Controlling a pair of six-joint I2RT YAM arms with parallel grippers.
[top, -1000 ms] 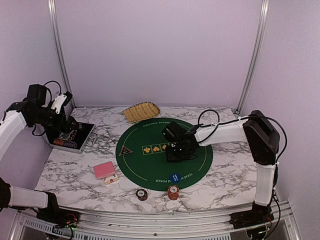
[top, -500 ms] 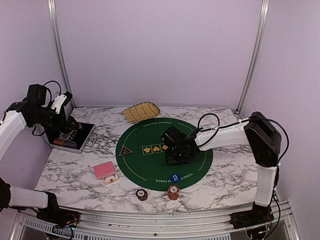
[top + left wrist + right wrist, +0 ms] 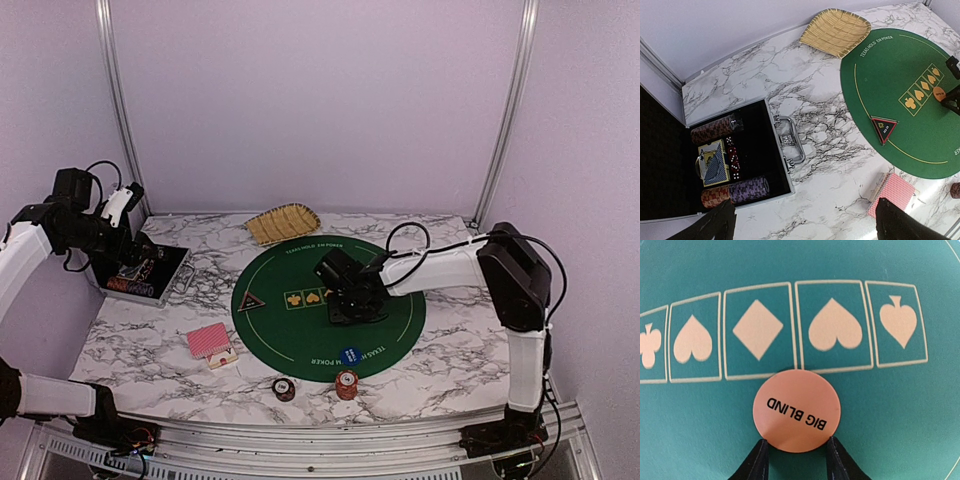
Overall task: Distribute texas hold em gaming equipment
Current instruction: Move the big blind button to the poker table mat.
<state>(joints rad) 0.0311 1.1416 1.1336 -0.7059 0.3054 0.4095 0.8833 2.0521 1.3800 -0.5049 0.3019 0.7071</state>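
Note:
An orange round button [image 3: 797, 410] marked BIG BLIND lies on the green mat [image 3: 900, 410] just below the row of suit boxes. My right gripper [image 3: 797, 452] has both fingertips against the button's near rim, shut on it. In the top view the right gripper [image 3: 346, 306] sits low over the mat's middle. A blue button [image 3: 349, 355], a black triangular button [image 3: 250, 300], red-backed cards [image 3: 209, 341] and two chip stacks [image 3: 284, 388] [image 3: 346, 384] lie around. My left gripper [image 3: 805, 225] hangs open and empty over the marble beside the case.
The open black metal case [image 3: 777, 165] at the left holds chip rolls, dice and a card deck. A yellow woven basket [image 3: 283, 222] lies at the back. Metal frame posts stand at both back corners.
My right gripper has slid a little left across the mat and its fingers have narrowed onto the orange button. The left arm has not moved.

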